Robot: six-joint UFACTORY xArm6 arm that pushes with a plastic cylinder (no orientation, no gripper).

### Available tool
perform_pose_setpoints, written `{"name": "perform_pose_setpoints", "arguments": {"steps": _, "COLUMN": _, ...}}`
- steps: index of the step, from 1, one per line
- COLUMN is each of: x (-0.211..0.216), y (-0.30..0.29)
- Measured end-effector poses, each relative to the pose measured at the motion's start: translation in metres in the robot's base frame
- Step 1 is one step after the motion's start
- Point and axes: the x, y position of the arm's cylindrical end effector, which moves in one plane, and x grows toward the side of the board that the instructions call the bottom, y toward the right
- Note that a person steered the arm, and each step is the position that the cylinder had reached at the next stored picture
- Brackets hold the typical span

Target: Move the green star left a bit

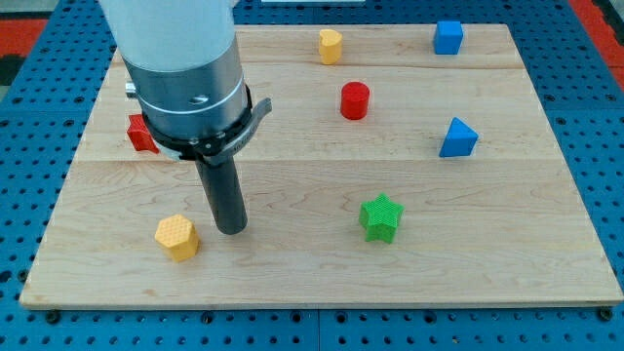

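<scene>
Green star (pixel 380 217): sits low on the wooden board (pixel 312 283), right of centre in the view, flat on the wood. Bright green, ribbed top face, chunky side walls, short blunt arms. One arm points roughly toward the view's top, two splay toward the view's bottom. You won't find a long axis here; it is about as wide as it is tall.

Nothing touches the star. Bare wood on all sides of it.

My tip (pixel 231 230): end of the dark rod, down at the board surface, well to the view's left of the star and at about the same level. There is no hand to open or close on this arm, just the rod, and it holds nothing.

Yellow hexagonal block (pixel 176 237): just left of my tip and slightly lower, apart from it by a narrow strip of wood.

Red block (pixel 141 134): farther up on the left, half hidden behind the arm's grey collar; shape not readable.

Red cylinder (pixel 355 100): above the star, well apart. Blue triangular block (pixel 457 138): up and to the right of the star. Yellow block (pixel 331 46) and blue cube (pixel 448 37): along the board's top edge.
</scene>
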Motion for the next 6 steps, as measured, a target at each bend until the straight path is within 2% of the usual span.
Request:
{"name": "perform_pose_setpoints", "arguments": {"steps": 1, "x": 0.034, "y": -0.038}}
{"name": "perform_pose_setpoints", "arguments": {"steps": 2, "x": 0.033, "y": -0.11}}
{"name": "perform_pose_setpoints", "arguments": {"steps": 3, "x": 0.033, "y": -0.071}}
{"name": "perform_pose_setpoints", "arguments": {"steps": 4, "x": 0.0, "y": -0.038}}
{"name": "perform_pose_setpoints", "arguments": {"steps": 6, "x": -0.021, "y": -0.038}}
